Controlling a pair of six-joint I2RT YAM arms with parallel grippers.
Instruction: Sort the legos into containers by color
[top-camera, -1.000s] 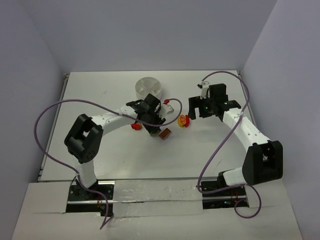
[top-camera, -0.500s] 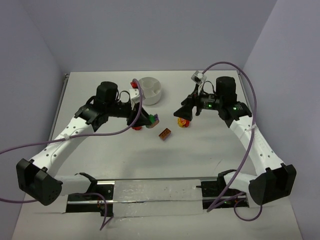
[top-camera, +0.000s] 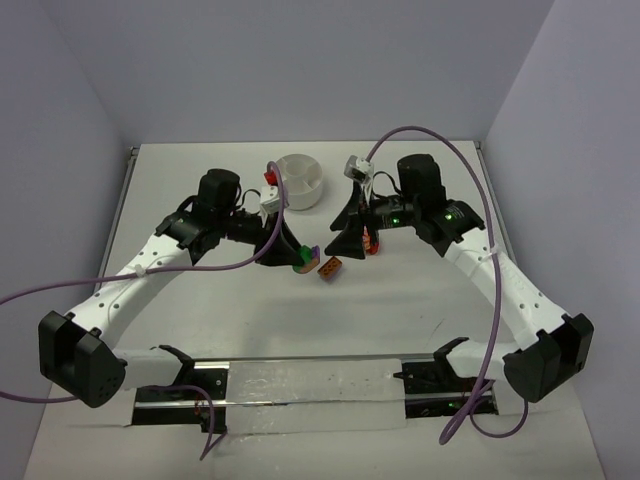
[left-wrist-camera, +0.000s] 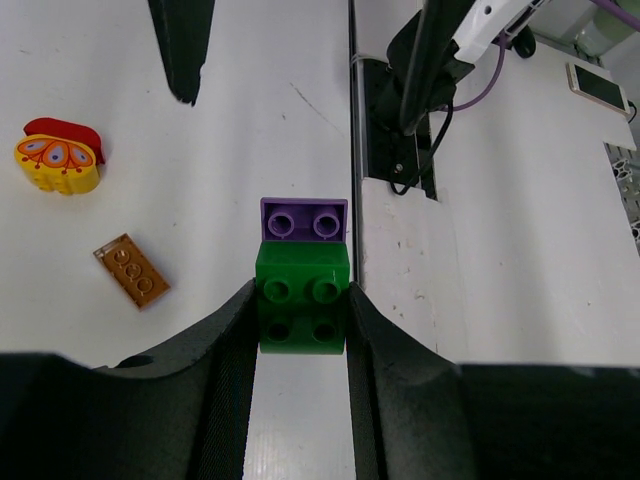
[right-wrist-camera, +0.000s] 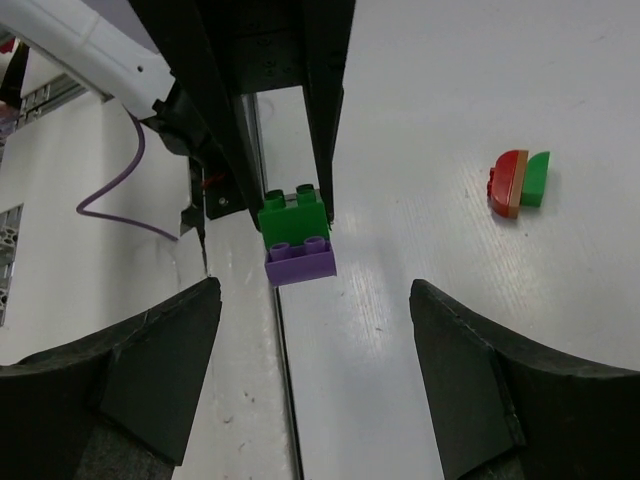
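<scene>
While the left gripper (left-wrist-camera: 300, 298) is clamped on a green brick (left-wrist-camera: 300, 312) with a purple brick (left-wrist-camera: 304, 218) stuck to its far end, at the centre of the left wrist frame, the right gripper (right-wrist-camera: 315, 325) faces them, spread and empty. The white bowl (top-camera: 300, 198) sits upper centre in the top frame. An orange-brown brick (top-camera: 330, 268) lies just below the two grippers.

The white table (top-camera: 400, 320) bore a round white bowl (top-camera: 300, 182) at upper centre of the overhead view. Below it, near mid-frame, an orange-brown brick (top-camera: 331, 268) lay flat, studs down. In the left wrist view, a yellow-and-red piece (left-wrist-camera: 57, 158) sat upper left. In the right wrist view, a red-and-green piece (right-wrist-camera: 520, 183) lay alone at the right.
</scene>
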